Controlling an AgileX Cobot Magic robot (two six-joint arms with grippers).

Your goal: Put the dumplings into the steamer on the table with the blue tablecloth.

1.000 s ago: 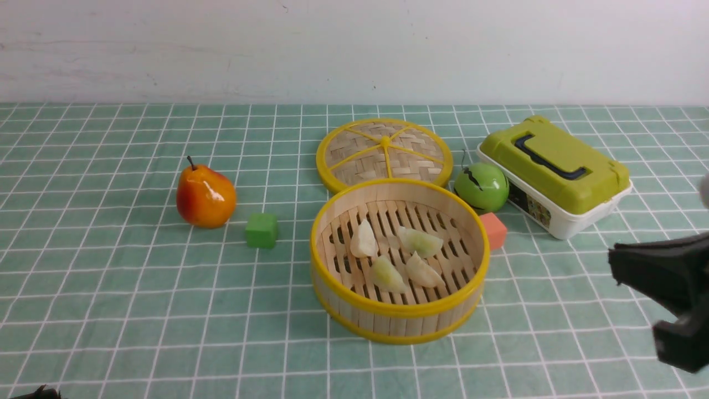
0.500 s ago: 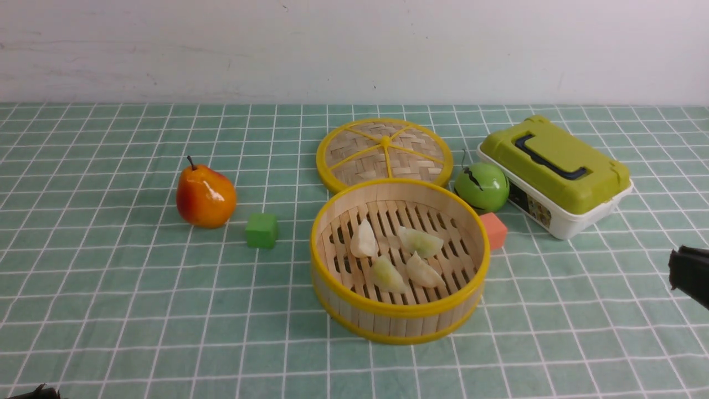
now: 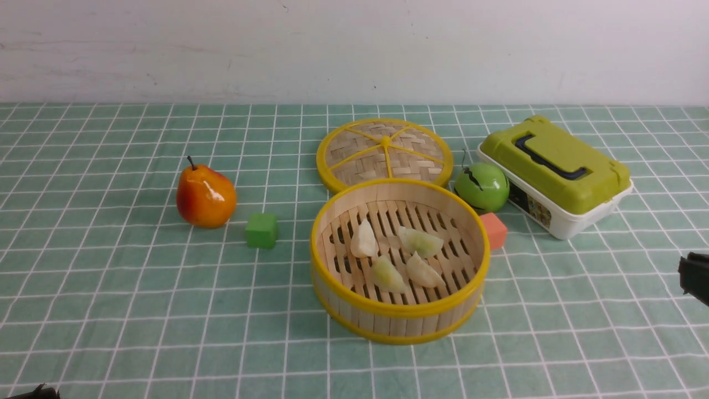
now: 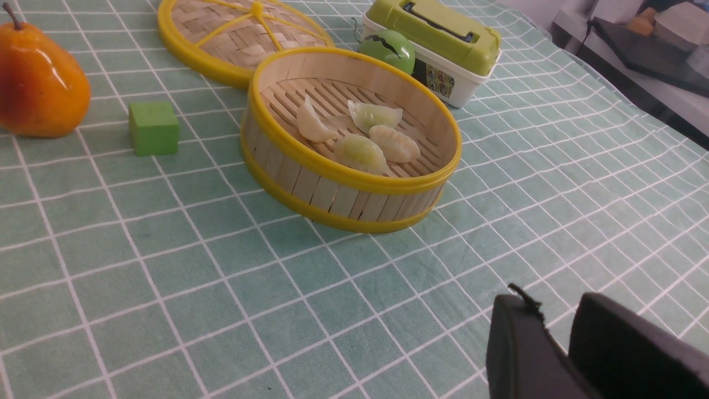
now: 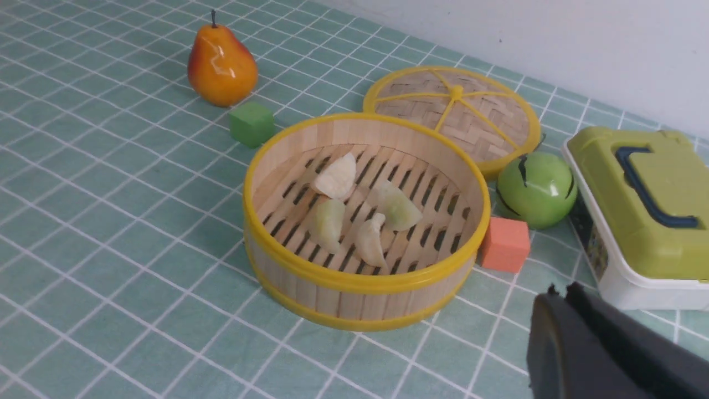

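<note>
front view, steamer (image 3: pixel 399 310): stands near the middle of the table with the blue tablecloth (image 3: pixel 138 288), a little toward its right edge, with the woven lid (image 3: pixel 384 152) just behind it.
front view, dumplings (image 3: pixel 388 274): all four lie on the slats inside the steamer, and none is on the cloth.
front view, right gripper (image 3: pixel 695 277): only a dark sliver shows at the tabletop's right edge.
left wrist view, left gripper (image 4: pixel 559 321): the pads are a narrow slit apart and hold nothing, over bare cloth toward the near edge, well apart from the steamer (image 4: pixel 343 177).
left wrist view, dumplings (image 4: pixel 360 154): glossy, so probably light and slippery. Best pinched across the plump belly, not the thin crimped edge.
right wrist view, right gripper (image 5: pixel 559 302): the jaws are pressed together and empty, well away from the orange cube (image 5: pixel 504 244).
right wrist view, dumplings (image 5: pixel 329 221): clustered mid-basket, two of them touching.
task: looks complete.
</note>
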